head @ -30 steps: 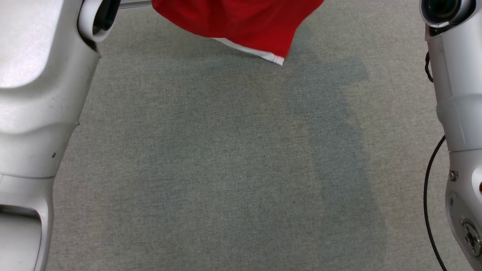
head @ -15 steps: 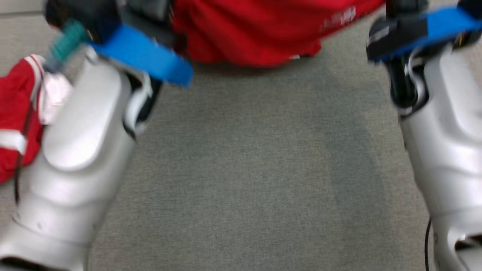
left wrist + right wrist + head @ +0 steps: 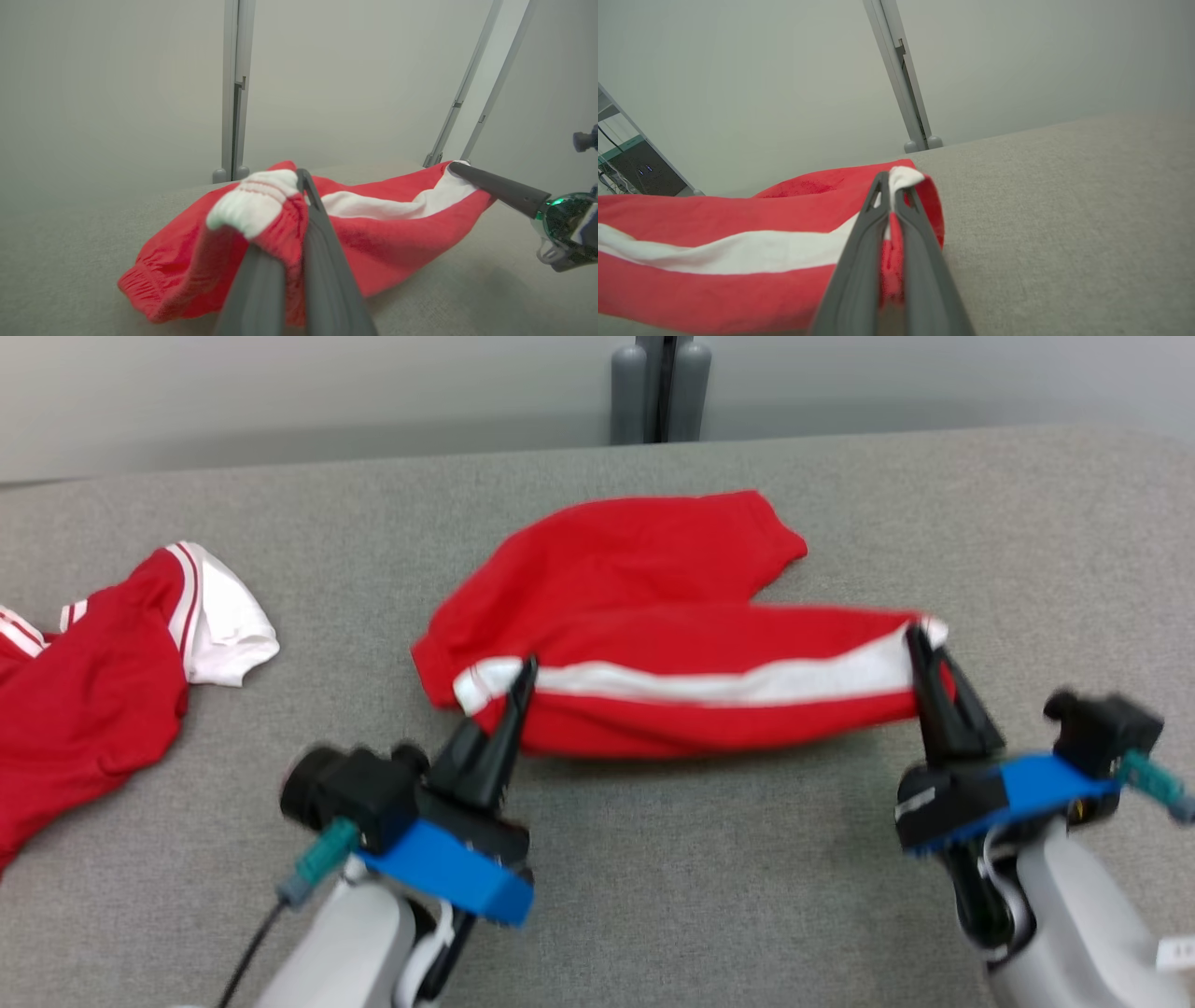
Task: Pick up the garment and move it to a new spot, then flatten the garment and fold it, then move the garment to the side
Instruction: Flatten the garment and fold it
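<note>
Red fabric garment with a white side stripe (image 3: 653, 616) is held over the grey cloth-covered table (image 3: 653, 896), its near edge stretched between my two grippers. My left gripper (image 3: 525, 674) is clamped on its white-cuffed end and my right gripper (image 3: 917, 642) pinches the stripe's other end. A second red-and-white garment (image 3: 93, 700) lies well apart, to my left.
</note>
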Available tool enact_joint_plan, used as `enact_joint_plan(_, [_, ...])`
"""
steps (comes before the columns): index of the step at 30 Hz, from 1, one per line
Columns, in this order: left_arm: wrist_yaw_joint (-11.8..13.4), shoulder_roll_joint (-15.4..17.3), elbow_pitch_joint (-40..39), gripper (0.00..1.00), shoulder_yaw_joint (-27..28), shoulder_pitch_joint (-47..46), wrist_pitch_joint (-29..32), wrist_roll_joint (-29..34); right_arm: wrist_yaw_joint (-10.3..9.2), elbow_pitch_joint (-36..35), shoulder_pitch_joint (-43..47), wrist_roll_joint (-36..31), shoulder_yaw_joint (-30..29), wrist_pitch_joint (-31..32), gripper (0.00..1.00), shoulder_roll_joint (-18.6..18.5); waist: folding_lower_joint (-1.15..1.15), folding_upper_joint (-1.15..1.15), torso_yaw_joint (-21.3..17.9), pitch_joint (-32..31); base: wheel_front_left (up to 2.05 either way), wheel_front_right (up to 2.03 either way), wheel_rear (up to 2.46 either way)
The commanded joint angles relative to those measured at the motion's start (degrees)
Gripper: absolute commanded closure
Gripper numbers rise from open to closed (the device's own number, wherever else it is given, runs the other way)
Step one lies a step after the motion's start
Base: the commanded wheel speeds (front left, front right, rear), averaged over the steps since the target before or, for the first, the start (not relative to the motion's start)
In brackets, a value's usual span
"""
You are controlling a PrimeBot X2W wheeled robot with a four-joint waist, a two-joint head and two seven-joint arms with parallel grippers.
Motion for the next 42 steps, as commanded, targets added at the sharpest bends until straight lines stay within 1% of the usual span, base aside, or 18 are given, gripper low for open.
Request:
enact_joint_plan(1, [-0.03, -0.41, -1.07, 1.0, 0.36, 3.2, -0.29, 0.29, 0.01, -1.9, 4.14, 0.4, 0.05, -0.06, 1.0, -0.21, 0.01, 0.0, -0.39, -1.3, 0.0, 0.0, 0.0])
enact_joint_plan(3, [-0.03, -0.24, -1.65, 1.0, -0.52, 6.75, -0.28, 0.55, 0.01, -3.8, 7.86, 0.6, -0.46, -0.05, 1.0, -0.2, 0.01, 0.0, -0.34, -2.11, 0.0, 0.0, 0.0])
enact_joint_plan(6, [-0.03, -0.1, -2.34, 1.0, 0.16, 10.8, -0.29, 0.42, 0.01, -6.27, 12.6, 0.37, -0.75, -0.06, 1.0, -0.25, 0.01, 0.0, -0.48, -3.42, 0.0, 0.0, 0.0])
enact_joint_plan(9, [-0.03, -0.34, -3.55, 1.0, 1.34, 14.03, -0.28, 0.97, 0.01, -8.51, 16.81, 0.59, -2.15, -0.06, 1.0, -0.03, 0.01, 0.0, -0.3, -4.52, 0.0, 0.0, 0.0])
enact_joint_plan(13, [-0.03, -0.4, -4.63, 1.0, 0.22, 17.09, -0.28, 1.61, 0.01, -11.57, 21.7, 0.49, -3.33, -0.05, 1.0, 0.63, 0.01, 0.0, 0.15, -5.73, 0.0, 0.0, 0.0])
enact_joint_plan(17, [-0.03, -0.39, -5.42, 1.0, -0.51, 18.67, -0.29, 1.84, 0.01, -13.76, 24.23, 0.44, -4.61, 0.07, 1.0, 1.23, 0.01, 0.0, 0.43, -5.89, 0.0, 0.0, 0.0])
enact_joint_plan(21, [-0.03, -0.49, -5.67, 1.0, -0.88, 18.41, -0.28, 1.64, 0.01, -14.83, 24.19, 0.63, -6.29, 0.46, 1.0, 1.44, 0.01, 0.0, 1.11, -5.61, 0.0, 0.0, 0.0])
enact_joint_plan(24, [-0.03, -0.56, -5.74, 1.0, -0.18, 17.62, -0.28, 1.67, 0.01, -15.13, 23.19, 0.38, -6.73, 0.59, 1.0, 1.28, 0.01, 0.0, 1.44, -5.27, 0.0, 0.0, 0.0])
enact_joint_plan(27, [-0.03, -0.87, -5.84, 1.0, 1.04, 15.77, -0.29, 2.32, 0.01, -15.26, 19.37, -0.19, -6.57, 0.72, 1.0, 0.63, 0.01, 0.0, 2.21, -4.07, 0.0, 0.0, 0.0])
enact_joint_plan(28, [-0.03, -0.87, -5.84, 1.0, 1.04, 15.77, -0.29, 2.32, 0.01, -15.26, 19.37, -0.19, -6.57, 0.72, 1.0, 0.63, 0.01, 0.0, 2.21, -4.07, 0.0, 0.0, 0.0])
enact_joint_plan(32, [-0.02, -1.23, -5.59, 1.0, 0.94, 12.72, -0.29, 2.52, 0.01, -13.67, 12.61, -1.05, -5.61, 1.39, 1.0, -0.19, 0.01, 0.0, 3.01, -1.77, 0.0, 0.0, 0.0])
enact_joint_plan(37, [-0.03, -2.27, -4.43, 1.0, 2.25, 8.05, -0.28, 2.63, 0.01, -9.02, 1.89, -2.68, -3.82, 2.52, 1.0, -1.5, 0.01, 0.0, 4.81, 2.14, 0.0, 0.0, 0.0])
enact_joint_plan(42, [-0.03, -4.2, -2.51, 1.0, 5.07, 4.0, -0.28, 2.89, 0.01, -1.92, -8.51, -4.33, -1.46, 3.42, 1.0, -2.61, 0.01, 0.0, 6.75, 5.84, 0.0, 0.0, 0.0])
